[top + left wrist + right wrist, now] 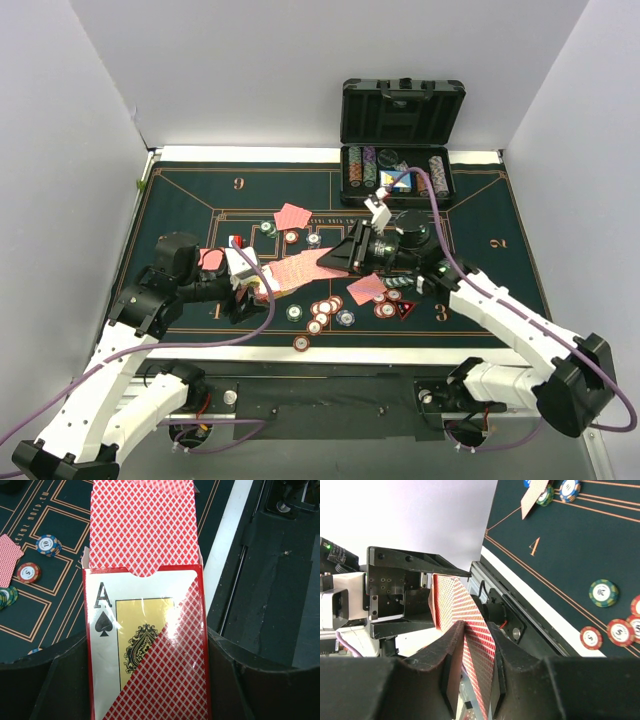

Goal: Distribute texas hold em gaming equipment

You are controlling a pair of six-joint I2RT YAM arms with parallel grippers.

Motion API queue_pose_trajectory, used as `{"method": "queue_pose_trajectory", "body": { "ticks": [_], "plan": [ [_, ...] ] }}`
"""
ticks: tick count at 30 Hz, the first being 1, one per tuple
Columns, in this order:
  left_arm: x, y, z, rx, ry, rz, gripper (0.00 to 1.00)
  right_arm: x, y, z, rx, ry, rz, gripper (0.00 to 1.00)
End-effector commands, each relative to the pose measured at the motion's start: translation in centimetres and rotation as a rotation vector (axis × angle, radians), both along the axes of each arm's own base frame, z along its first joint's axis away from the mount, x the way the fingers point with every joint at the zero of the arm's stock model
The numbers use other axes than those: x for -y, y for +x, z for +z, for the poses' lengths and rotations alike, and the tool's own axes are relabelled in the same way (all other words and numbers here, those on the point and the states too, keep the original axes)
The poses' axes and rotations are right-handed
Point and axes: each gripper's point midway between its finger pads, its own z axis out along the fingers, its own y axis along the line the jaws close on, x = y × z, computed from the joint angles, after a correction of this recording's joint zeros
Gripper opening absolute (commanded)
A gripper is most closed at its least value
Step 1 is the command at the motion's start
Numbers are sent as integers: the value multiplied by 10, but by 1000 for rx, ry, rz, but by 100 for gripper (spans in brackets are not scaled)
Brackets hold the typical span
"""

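Dark green felt mat (pixel 180 215), orange lines, covers most of the table. Black case (pixel 402 105) sits open at 1 o'clock off the mat centre, lid up, with rows of striped chips standing on edge in its tray.

Card box (pixel 145 645): red diamond lattice with an ace of spades panel on the face, glossy, at roughly 8 o'clock from mat centre. Left gripper (pixel 150 677) is clamped on it, 1 finger on each long side, jaws about half spread.

Playing cards (pixel 142 525): same red-and-white diamond backs, sticking out of the box mouth toward 3 o'clock in the top view. Right gripper (pixel 472 655) is pinched on their free end, seen edge-on, with a pad touching each face and the jaws narrow. Can't tell how many cards are in the pinch.

Loose cards lie face down on the felt at 11 o'clock (pixel 293 215), 5 o'clock (pixel 366 289) and 9 o'clock (pixel 211 258).

Poker chips (pixel 325 308): small, round, stripe-edged, in red, green and blue-grey. They are scattered flat around 6 o'clock, and 1 red chip (pixel 301 343) lies at the mat's near edge.
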Motion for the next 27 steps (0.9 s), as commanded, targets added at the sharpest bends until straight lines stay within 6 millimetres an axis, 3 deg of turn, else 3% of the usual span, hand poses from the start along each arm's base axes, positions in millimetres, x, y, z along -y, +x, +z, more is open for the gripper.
{"method": "queue_pose_trajectory", "body": {
  "ticks": [1,6,8,13,17,23,27],
  "plan": [
    [5,5,29,96,-60,-18,0,26,0,3,38,-39,-25,19],
    [6,5,30,95,-60,-19,0,63,22,-27,-3,-95,-126,14],
    [5,4,30,96,-61,-19,0,76,31,-48,-31,-145,-164,12],
    [6,4,30,94,-64,-18,0,105,46,-126,-131,-386,-238,2],
    [6,5,32,97,-66,-16,0,120,55,-171,-167,-534,-264,0],
    [6,4,32,98,-66,-18,0,133,69,-203,-184,-661,-287,1],
    [5,4,32,97,-65,-17,0,134,70,-209,-184,-673,-294,5]
  ]
}}
